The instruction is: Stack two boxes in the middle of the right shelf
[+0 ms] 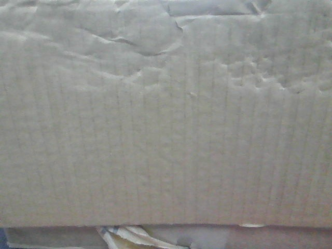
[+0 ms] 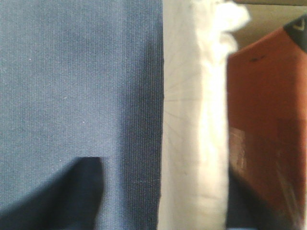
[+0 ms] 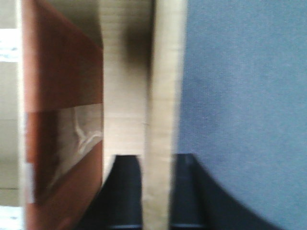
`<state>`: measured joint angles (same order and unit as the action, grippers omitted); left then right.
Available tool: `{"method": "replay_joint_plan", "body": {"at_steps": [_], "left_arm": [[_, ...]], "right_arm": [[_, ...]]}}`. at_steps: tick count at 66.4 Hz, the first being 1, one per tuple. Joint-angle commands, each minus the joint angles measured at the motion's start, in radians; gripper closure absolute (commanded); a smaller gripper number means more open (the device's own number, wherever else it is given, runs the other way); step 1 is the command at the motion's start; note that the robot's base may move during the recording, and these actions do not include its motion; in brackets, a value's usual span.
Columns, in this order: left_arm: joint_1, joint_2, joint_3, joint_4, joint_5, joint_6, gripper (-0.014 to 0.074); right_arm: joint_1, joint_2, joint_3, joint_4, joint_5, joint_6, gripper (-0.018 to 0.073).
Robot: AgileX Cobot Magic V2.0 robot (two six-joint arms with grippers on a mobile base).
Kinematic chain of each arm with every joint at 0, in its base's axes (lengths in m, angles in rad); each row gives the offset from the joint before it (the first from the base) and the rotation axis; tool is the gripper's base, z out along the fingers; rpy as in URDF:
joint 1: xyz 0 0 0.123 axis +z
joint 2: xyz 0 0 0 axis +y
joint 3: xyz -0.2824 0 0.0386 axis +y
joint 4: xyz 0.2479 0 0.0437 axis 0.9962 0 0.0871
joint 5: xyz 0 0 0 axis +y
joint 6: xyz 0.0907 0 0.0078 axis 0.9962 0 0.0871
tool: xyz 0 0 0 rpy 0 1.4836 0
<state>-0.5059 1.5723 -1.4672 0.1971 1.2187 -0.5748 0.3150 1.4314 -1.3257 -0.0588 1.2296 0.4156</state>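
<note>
A brown cardboard box (image 1: 166, 119) with a creased face fills the front view. Under it shows a strip of a second box (image 1: 171, 237) with torn pale tape. In the right wrist view my right gripper (image 3: 157, 163) is shut on a pale cardboard box wall (image 3: 160, 86), one dark finger on each side. My left gripper (image 2: 165, 177) is open astride a pale box wall (image 2: 194, 120); its left finger (image 2: 86, 191) stands clear of the wall and its right finger (image 2: 242, 206) is beside it. The shelf is out of view.
A blue-grey woven surface (image 2: 76, 76) lies outside the box wall in the left wrist view, and likewise in the right wrist view (image 3: 244, 86). On the other side of each wall is a reddish-brown face, with glossy tape (image 3: 76, 129) on it.
</note>
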Motion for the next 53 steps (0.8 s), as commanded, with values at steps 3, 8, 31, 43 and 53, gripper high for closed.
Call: {"method": "replay_joint_plan", "body": {"at_steps": [3, 8, 31, 43, 53], "left_arm": [[-0.001, 0.009, -0.001, -0.035, 0.002, 0.024, 0.0671], [-0.01, 0.012, -0.001, -0.05, 0.002, 0.041, 0.0708], [-0.105, -0.087, -0.003, 0.167, 0.002, -0.096, 0.0708], [-0.105, -0.162, -0.005, 0.267, 0.002, -0.119, 0.0708], [-0.08, -0.202, -0.079, 0.31, -0.01, -0.119, 0.0708]], "right_arm": [[-0.004, 0.004, 0.003, -0.015, -0.009, -0.011, 0.0728], [0.004, 0.004, 0.003, -0.022, -0.009, -0.011, 0.0711], [0.113, -0.033, -0.066, -0.17, -0.009, 0.098, 0.0711], [0.118, -0.06, -0.177, -0.242, -0.028, 0.108, 0.0711], [0.118, -0.066, -0.265, -0.314, -0.068, 0.108, 0.0711]]}}
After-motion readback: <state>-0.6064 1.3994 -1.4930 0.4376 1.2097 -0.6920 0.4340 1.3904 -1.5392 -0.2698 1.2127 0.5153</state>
